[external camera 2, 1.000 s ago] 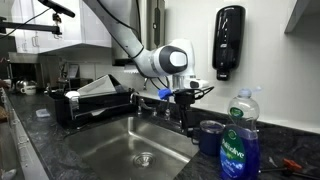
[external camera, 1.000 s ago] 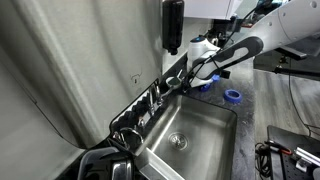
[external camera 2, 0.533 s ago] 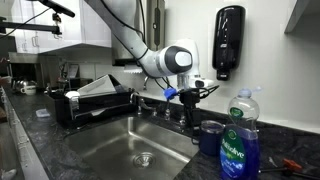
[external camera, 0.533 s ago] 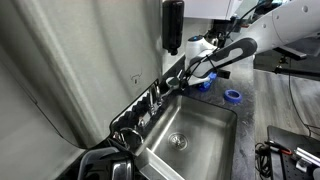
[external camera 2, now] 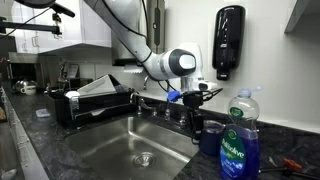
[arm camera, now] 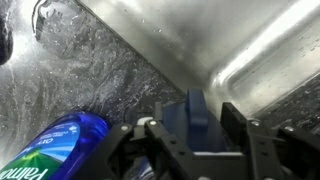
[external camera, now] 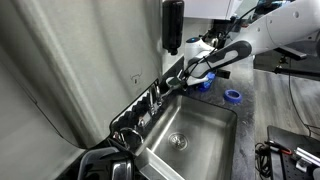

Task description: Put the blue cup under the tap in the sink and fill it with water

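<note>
The blue cup (external camera 2: 211, 136) stands on the dark counter just beyond the sink's end, beside a dish soap bottle (external camera 2: 238, 140). In the wrist view the cup (arm camera: 196, 118) shows with its handle up between my two fingers. My gripper (external camera 2: 196, 112) is closing at the cup's handle, with one finger on each side (arm camera: 195, 135). It also shows in an exterior view (external camera: 196, 74). The steel sink (external camera 2: 100, 140) has a round drain (external camera 2: 143, 158). The chrome tap (external camera: 153, 97) stands on the sink's back edge.
A flat blue tape ring (external camera: 232, 95) lies on the counter past the cup. A black soap dispenser (external camera 2: 228, 40) hangs on the wall above. A dish rack (external camera 2: 95, 100) stands behind the sink. The soap bottle (arm camera: 50, 150) is close beside my fingers.
My gripper has moved along the sink's back edge towards the cup and the soap bottle, and now sits at the cup's handle. The cup has not moved.
</note>
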